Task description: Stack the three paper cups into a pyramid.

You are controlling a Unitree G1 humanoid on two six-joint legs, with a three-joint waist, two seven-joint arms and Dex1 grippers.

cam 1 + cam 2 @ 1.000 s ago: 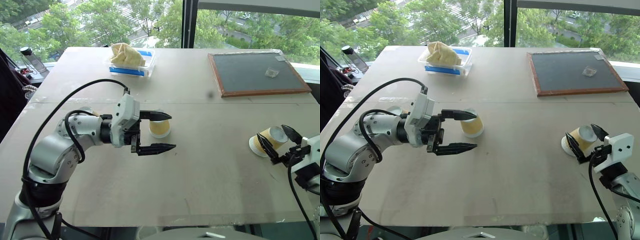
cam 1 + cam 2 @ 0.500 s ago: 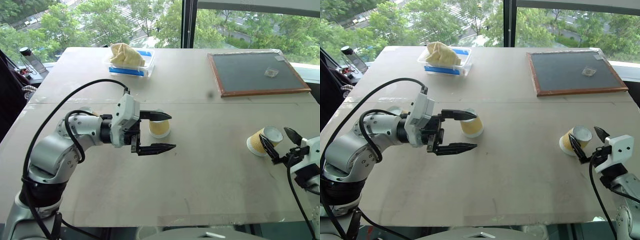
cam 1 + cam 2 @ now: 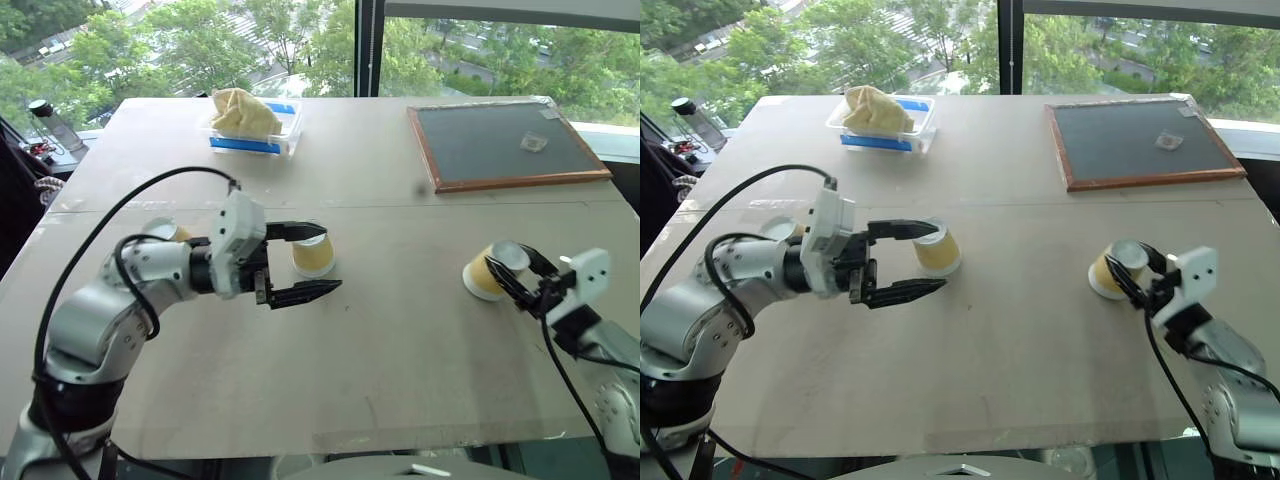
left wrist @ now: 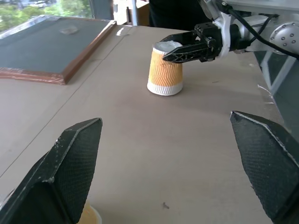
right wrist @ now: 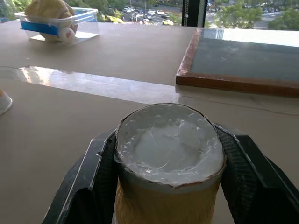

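Right gripper clamped on an upside-down cup

That paper cup stands near the table's right edge, fingers pressing both sides. Mid-table, the left gripper's fingers stand wide apart beside a second cup; a third cup sits toward the left edge.

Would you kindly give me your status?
Right tool clamped on right cup. Left tool open beside middle cup. Third cup behind left arm.

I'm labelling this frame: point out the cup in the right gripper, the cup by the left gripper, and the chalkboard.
cup in the right gripper (image 4: 165,69), left wrist view, ribbed side.
cup by the left gripper (image 3: 313,259), left eye view, side wall.
chalkboard (image 3: 500,140), left eye view, dark surface.
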